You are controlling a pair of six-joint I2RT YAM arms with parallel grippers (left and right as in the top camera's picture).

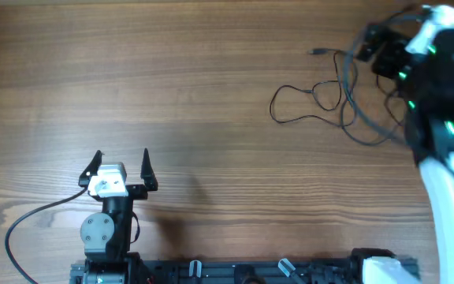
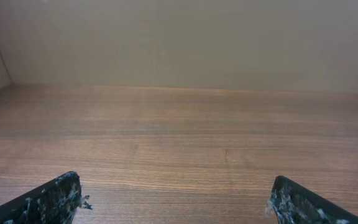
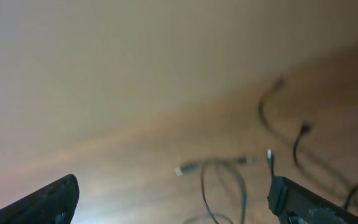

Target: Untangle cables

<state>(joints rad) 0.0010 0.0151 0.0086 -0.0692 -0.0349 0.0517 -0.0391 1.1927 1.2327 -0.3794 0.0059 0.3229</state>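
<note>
Several thin black cables [image 1: 344, 99] lie in a loose tangle at the far right of the table [image 1: 172, 71], with one plug end poking out to the left. Your right gripper [image 1: 381, 51] is over the tangle's far right edge, blurred from overhead. Its wrist camera shows the fingers [image 3: 48, 202] spread wide, with blurred cable loops ahead of them and running down between them, and nothing pinched. Your left gripper [image 1: 120, 164] is well apart from the cables, near the front left of the table, also spread wide over the wood.
</note>
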